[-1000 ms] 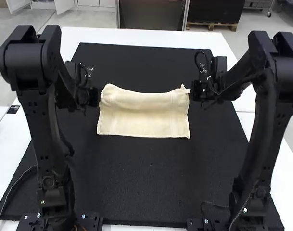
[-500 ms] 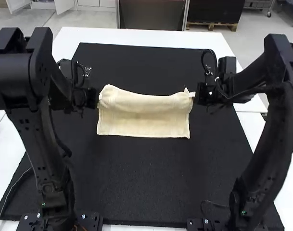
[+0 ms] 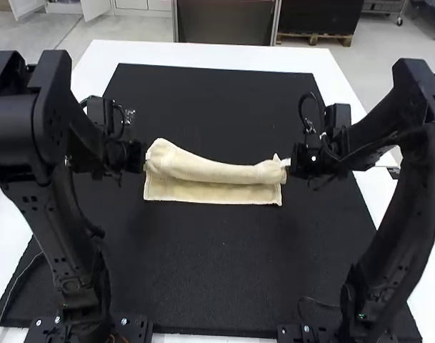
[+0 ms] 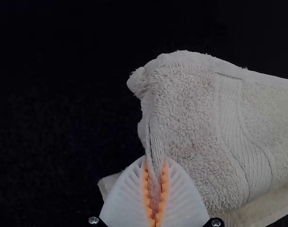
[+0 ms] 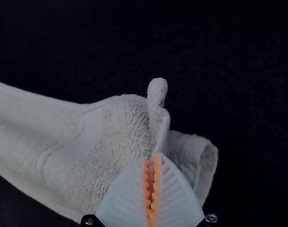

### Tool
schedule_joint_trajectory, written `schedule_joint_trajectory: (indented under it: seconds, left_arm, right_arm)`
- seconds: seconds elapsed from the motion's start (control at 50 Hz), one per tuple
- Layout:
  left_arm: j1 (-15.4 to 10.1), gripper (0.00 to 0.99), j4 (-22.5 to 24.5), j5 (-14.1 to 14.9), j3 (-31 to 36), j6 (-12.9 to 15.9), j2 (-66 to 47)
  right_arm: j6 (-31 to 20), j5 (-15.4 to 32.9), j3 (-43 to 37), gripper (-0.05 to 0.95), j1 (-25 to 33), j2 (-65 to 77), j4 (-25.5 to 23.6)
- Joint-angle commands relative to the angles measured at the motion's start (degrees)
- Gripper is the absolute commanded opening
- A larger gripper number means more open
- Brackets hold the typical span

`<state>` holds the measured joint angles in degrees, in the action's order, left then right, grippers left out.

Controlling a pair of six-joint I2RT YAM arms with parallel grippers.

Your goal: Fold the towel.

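The left arm's gripper (image 3: 146,166) is at the cream towel's left end, and the right arm's gripper (image 3: 288,163) is at its right end. Between them the towel (image 3: 217,172) hangs as a raised, sagging roll over a flat strip that rests on the mat. In the left wrist view the gripper (image 4: 154,189) is shut on a pinched edge of the towel (image 4: 191,113). The right wrist view has the gripper (image 5: 151,184) pinching the towel (image 5: 110,132) by a bunched edge, with a loose fold beside its fingers.
A black mat (image 3: 217,264) lies under the towel and extends well in front of it and behind it. White table surface (image 3: 203,54) borders the mat.
Both grippers have come nearer the front with the towel's raised part, which now covers more of the flat strip. Earlier, the right gripper moved slightly outward, to the right.
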<state>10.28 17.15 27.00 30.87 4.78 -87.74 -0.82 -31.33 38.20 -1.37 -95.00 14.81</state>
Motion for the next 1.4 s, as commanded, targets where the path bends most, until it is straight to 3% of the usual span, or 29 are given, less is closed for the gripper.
schedule_joint_trajectory:
  seconds: [0.0, 0.2, 0.38, 0.74, 0.9, 0.96, 1.1, 1.18, 1.2, 1.28, 1.38]
  left_arm:
    - [1.41, 0.015, -0.36, -0.37, -1.17, 0.94, 1.79]
    - [4.31, 0.015, -1.68, -0.37, -3.71, 2.78, 4.25]
    - [5.19, 0.015, -1.59, -0.37, -5.56, 4.01, 4.86]
    - [3.95, 0.018, 5.09, -1.87, -10.83, 4.01, 3.81]
    - [3.69, 0.075, 8.08, -2.39, -12.33, 4.1, 2.49]
    - [3.69, 0.079, 9.22, -2.57, -12.77, 4.1, 1.88]
    - [3.95, 0.439, 11.24, -2.75, -13.38, 4.45, 0.29]
    - [4.04, 0.838, 11.59, -3.19, -13.21, 4.45, -0.23]
    - [4.13, 0.889, 11.59, -3.19, -13.21, 4.54, -0.23]
    - [4.57, 0.972, 12.3, -3.1, -13.21, 4.45, -0.23]
    - [6.06, 0.972, 14.32, -2.83, -13.38, 3.4, -0.23]
  right_arm:
    - [-0.24, -0.66, -0.84, -0.02, 0.93, 1.4, 0.57]
    - [-0.94, -1.01, -2.42, -0.02, 0.93, 1.93, 0.4]
    - [-0.59, -1.01, -3.83, -0.02, 0.93, 1.93, 0.84]
    - [-0.94, -0.48, -7.26, -0.01, 0.93, -0.62, 4.79]
    - [-2.26, 0.66, -8.75, 0.06, 0.93, -1.24, 6.9]
    - [-2.26, 2.24, -9.28, 0.15, 0.93, -1.24, 8.13]
    - [-1.82, 3.12, -9.45, 0.49, 0.93, -1.24, 9.19]
    - [-1.64, 3.03, -9.54, 0.73, 0.93, -1.24, 9.1]
    - [-1.64, 3.03, -9.45, 0.77, 0.93, -1.24, 9.1]
    - [-1.47, 3.03, -9.45, 0.9, 0.93, -1.24, 9.1]
    - [-1.11, 2.77, -9.19, 0.91, 0.93, -1.15, 8.83]
